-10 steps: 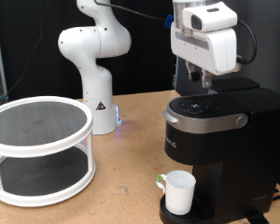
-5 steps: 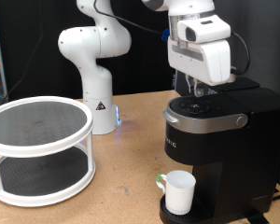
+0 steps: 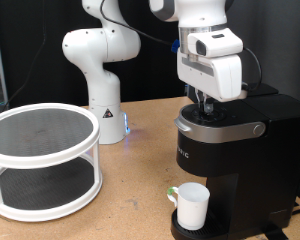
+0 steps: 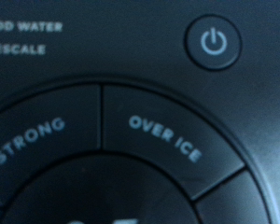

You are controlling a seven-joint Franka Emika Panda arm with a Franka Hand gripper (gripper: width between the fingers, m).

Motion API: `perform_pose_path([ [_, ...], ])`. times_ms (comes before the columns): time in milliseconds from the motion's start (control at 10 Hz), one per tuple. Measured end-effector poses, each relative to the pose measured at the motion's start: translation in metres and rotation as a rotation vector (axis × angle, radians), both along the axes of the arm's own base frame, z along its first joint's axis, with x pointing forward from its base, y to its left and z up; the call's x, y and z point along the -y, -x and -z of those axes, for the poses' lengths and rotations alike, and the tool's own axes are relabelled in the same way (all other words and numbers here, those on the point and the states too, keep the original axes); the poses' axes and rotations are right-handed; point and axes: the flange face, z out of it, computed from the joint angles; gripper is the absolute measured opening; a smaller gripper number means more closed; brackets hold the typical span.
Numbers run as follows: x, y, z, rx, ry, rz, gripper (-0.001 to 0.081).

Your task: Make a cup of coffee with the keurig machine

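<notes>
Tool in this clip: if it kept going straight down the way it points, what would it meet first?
Probably the keurig machine's button panel: the tool hangs just above its top, and the wrist view is filled with the panel. Contact can't be judged.

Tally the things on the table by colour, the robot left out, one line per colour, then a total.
Black: 1, the keurig machine, with the gripper just above its top buttons.
White: 2, the cup on the machine's drip tray and the two-tier round rack.
Total: 3.
</notes>
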Motion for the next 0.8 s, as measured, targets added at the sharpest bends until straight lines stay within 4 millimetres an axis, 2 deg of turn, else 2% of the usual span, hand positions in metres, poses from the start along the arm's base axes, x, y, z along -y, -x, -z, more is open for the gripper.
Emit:
perform_pose_path([
  [800, -0.0005, -0.0059, 0.0049, -0.071, -0.001, 0.062, 0.0002],
])
